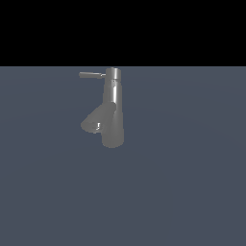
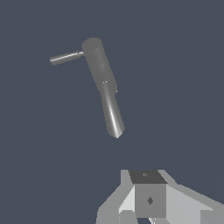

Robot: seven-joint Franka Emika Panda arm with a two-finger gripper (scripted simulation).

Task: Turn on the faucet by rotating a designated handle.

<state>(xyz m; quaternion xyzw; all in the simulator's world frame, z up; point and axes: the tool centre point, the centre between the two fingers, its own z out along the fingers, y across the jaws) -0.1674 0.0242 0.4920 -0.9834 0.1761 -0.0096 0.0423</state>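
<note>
The faucet (image 1: 114, 103) is a grey brushed-metal upright column with a thick angled spout (image 1: 97, 120) branching off low toward the exterior view's left. The handle (image 1: 91, 75), a thin rod, sticks out sideways from the top cap toward the exterior view's left. The wrist view looks down on the faucet (image 2: 99, 65), its handle (image 2: 65, 57) and its spout (image 2: 113, 116). Only part of my gripper (image 2: 148, 199) shows at that picture's edge, well apart from the faucet and touching nothing. I cannot tell how its jaws stand. The gripper is out of the exterior view.
The faucet stands on a flat dark blue-grey floor (image 1: 182, 182) that runs in all directions. A black band fills the exterior view above the floor's far edge.
</note>
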